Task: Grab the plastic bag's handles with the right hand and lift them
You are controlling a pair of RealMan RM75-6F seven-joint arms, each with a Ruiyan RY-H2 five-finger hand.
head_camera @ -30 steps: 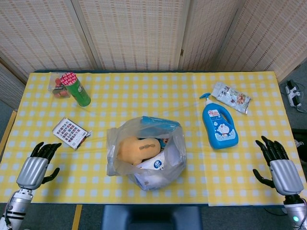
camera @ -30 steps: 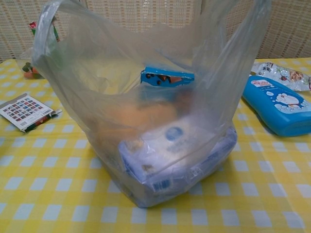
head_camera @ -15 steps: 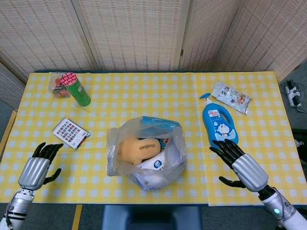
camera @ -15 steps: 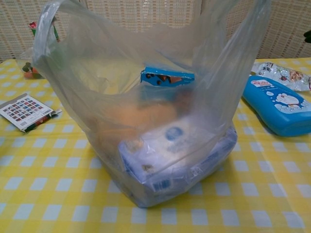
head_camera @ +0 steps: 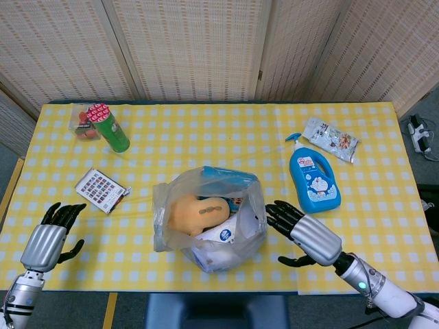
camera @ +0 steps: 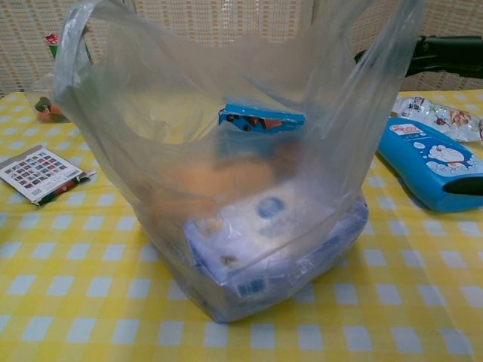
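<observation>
A clear plastic bag (head_camera: 209,219) stands open near the table's front edge, holding an orange plush, a blue box and white packs. In the chest view the bag (camera: 226,173) fills the frame, its handles (camera: 75,30) rising at the upper left and upper right. My right hand (head_camera: 305,233) hovers just right of the bag, open, fingers spread toward it and holding nothing; its dark fingers (camera: 445,56) show by the bag's right handle. My left hand (head_camera: 48,236) hovers open at the front left corner.
A blue Doraemon bottle (head_camera: 313,179) lies right of the bag, a snack packet (head_camera: 330,138) behind it. A green can (head_camera: 110,127) and a small bag stand at the back left. A card pack (head_camera: 101,190) lies at the left.
My right hand has swept left from the table's right edge to just beside the bag. The left hand and the bag have stayed put.
</observation>
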